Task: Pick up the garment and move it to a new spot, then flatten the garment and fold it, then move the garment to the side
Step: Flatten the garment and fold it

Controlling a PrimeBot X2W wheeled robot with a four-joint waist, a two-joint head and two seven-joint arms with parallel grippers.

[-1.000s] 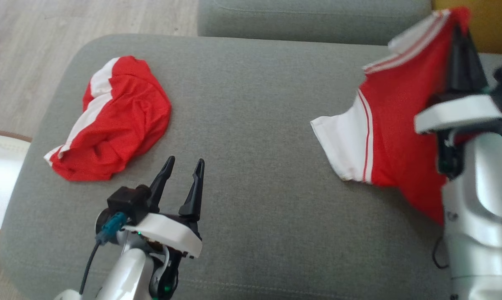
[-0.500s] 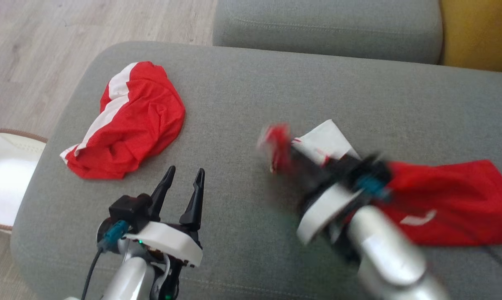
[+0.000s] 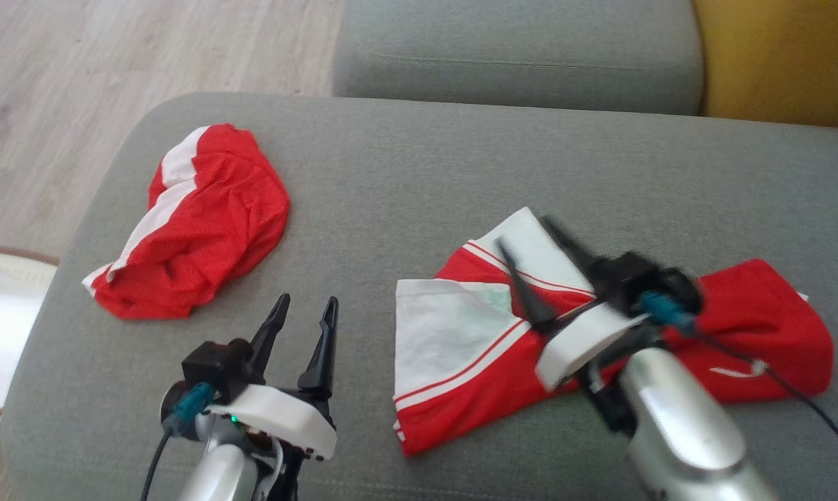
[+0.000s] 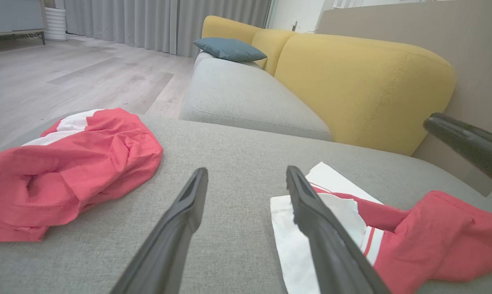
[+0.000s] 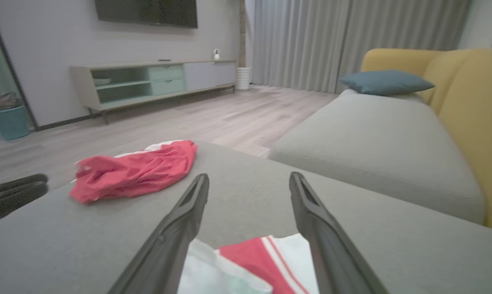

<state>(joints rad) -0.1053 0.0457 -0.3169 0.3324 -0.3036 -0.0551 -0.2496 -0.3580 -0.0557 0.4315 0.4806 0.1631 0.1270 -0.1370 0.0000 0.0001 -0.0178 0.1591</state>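
Head view: red-and-white garment [image 3: 460,376] lies rumpled on the grey sofa cushion [image 3: 405,174], under the right claw [image 3: 523,231], whose fingers stand apart and empty; left claw [image 3: 307,300] likewise spread. Cloth looks light and limp, probably best pinched at a white hem corner.

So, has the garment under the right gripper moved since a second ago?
Yes. The striped garment came down onto the grey cushion and leftward, closer to the crumpled red pile.
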